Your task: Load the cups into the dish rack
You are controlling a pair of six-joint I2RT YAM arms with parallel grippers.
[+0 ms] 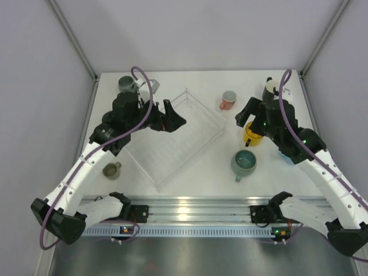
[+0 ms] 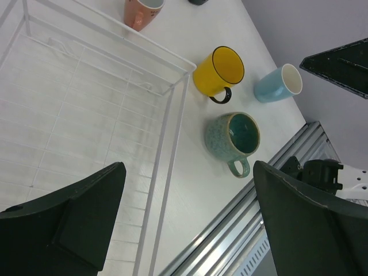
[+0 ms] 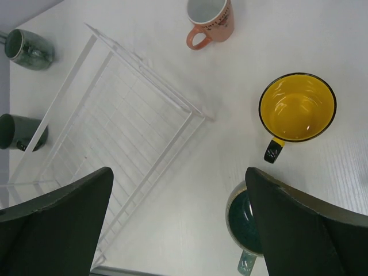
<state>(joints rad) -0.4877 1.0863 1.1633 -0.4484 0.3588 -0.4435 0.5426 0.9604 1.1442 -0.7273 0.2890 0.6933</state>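
Overhead, at mid-table: dish rack [image 1: 175, 135] with nothing in it; left gripper [image 1: 174, 115] over its far side, right gripper [image 1: 246, 112] above the yellow mug [image 1: 253, 137] to its right; both wide open, empty. Left wrist: teal mug [image 2: 233, 134] and blue mug [image 2: 279, 83] beside the yellow. Right wrist: first pick likely pending; next, lowering to straddle the yellow rim.

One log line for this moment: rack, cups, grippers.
dish rack: no cups inside | cups: on table | left gripper: fingers open, empty, over rack | right gripper: fingers open, empty, near yellow cup

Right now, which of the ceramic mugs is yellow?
The black-rimmed, black-handled ceramic mug between the salmon pink mug and the speckled teal mug; no other is yellow.
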